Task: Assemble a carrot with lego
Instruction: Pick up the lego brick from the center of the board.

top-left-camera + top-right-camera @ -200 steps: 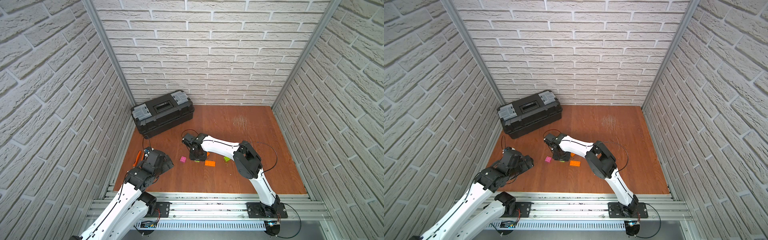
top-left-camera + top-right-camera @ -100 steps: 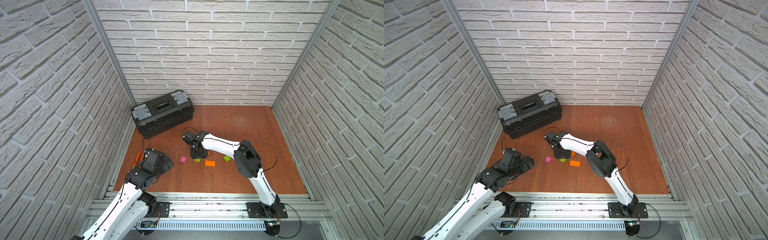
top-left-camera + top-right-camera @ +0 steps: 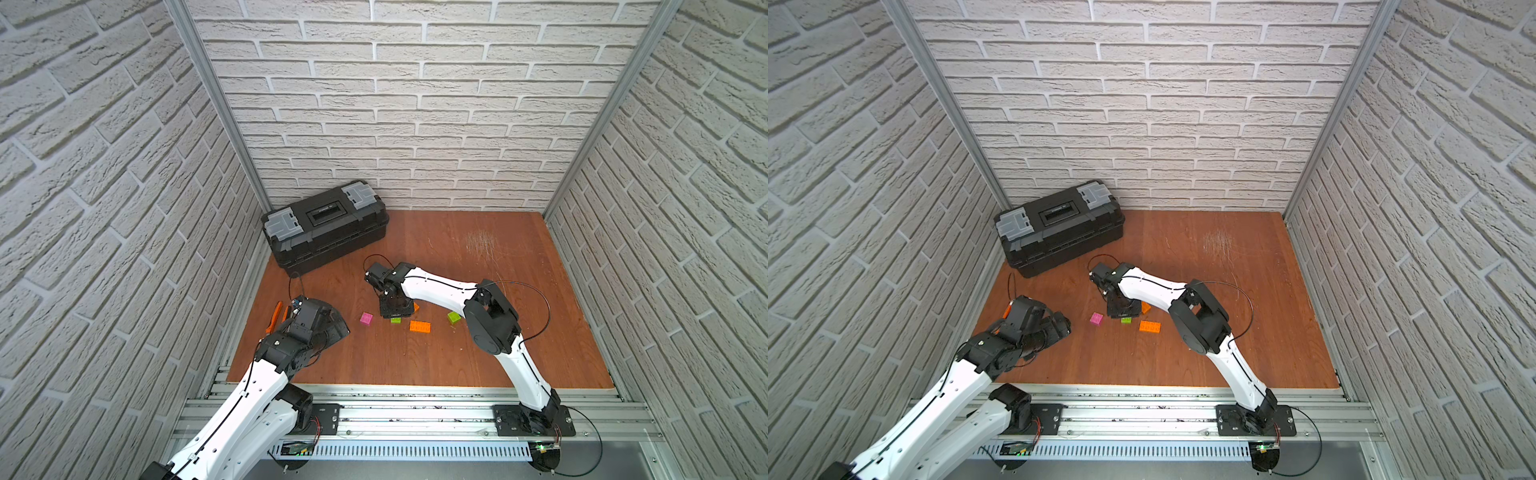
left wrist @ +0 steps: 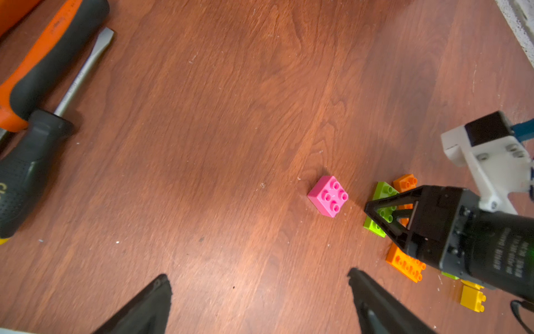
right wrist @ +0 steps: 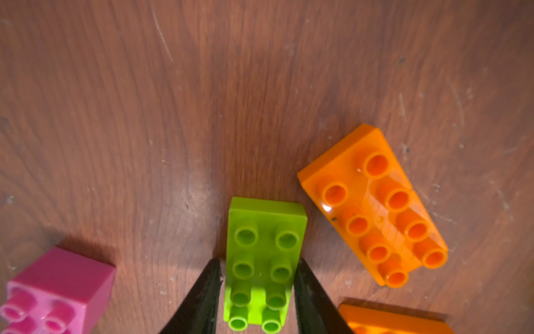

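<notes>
Since a second ago our right wrist has shifted slightly, baring the long lime-green studded plastic brick (image 5: 265, 240) in both top views. We keep the black oblong plastic toolbox (image 3: 324, 226) shut in the back corner, clear of the work. Our left gripper (image 4: 258, 273) hovers wide open by the orange-handled pliers (image 4: 66, 37), likely waiting to help. Our right gripper (image 5: 258, 260) straddles the lime brick across its short width; one finger (image 5: 307, 289) seems to touch, a sliver of gap shows by the other, so we cannot tell whether it grips. That brick lies flat on the wooden tabletop (image 3: 478, 353), studs up, long axis in line with the fingers, an orange long studded brick (image 5: 375, 202) just beside it, a pink square brick (image 5: 57, 283) near; no carrot stands yet
</notes>
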`<state>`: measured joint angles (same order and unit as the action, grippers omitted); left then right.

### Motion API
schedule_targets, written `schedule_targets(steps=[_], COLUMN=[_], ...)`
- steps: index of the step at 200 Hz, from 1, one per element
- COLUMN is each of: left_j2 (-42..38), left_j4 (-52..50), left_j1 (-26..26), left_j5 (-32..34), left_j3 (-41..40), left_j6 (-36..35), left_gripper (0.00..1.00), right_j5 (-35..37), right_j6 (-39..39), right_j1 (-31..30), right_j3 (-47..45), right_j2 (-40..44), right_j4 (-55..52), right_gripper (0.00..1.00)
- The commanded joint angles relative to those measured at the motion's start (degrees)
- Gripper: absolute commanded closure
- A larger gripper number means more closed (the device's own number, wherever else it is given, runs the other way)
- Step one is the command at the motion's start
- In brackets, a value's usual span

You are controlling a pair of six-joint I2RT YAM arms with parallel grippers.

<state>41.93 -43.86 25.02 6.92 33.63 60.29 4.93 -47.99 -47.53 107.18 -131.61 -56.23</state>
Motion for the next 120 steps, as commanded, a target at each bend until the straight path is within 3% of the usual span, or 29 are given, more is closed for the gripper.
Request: schedule_targets(steps=[1, 36, 51, 99, 120], left_j2=[0.79, 0.77, 0.7, -0.15, -5.87], left_j4=[1.6, 1.17, 1.09, 0.35, -0.76], left_j1=[-0.49, -0.58, -0.58, -0.89, -0.91], left_j5=[-0.53, -0.79, -0.85, -1.91, -1.34], left_j3=[-0.87, -0.82, -0.59, 0.66, 1.32], left_j6=[0.44, 0.44, 0.36, 0.67, 1.0], left_gripper=[0.02, 0.02, 0.02, 0.02, 0.02], right_j5=[-0.01, 0.41, 0.78, -2.62, -5.98], right_j6=[2.29, 8.64, 12.11, 29.29, 37.06], right_j1=[0.6, 0.69, 0.69, 0.68, 0.68], right_j3=[-0.24, 2.36, 2.42, 3.37, 4.79], right_j2=[0.87, 1.05, 2.31, 7.49, 8.97], right_j4=[-0.61, -3.08, -2.95, -0.2, -0.29], right_gripper=[0.67, 0.91, 0.97, 0.98, 0.98])
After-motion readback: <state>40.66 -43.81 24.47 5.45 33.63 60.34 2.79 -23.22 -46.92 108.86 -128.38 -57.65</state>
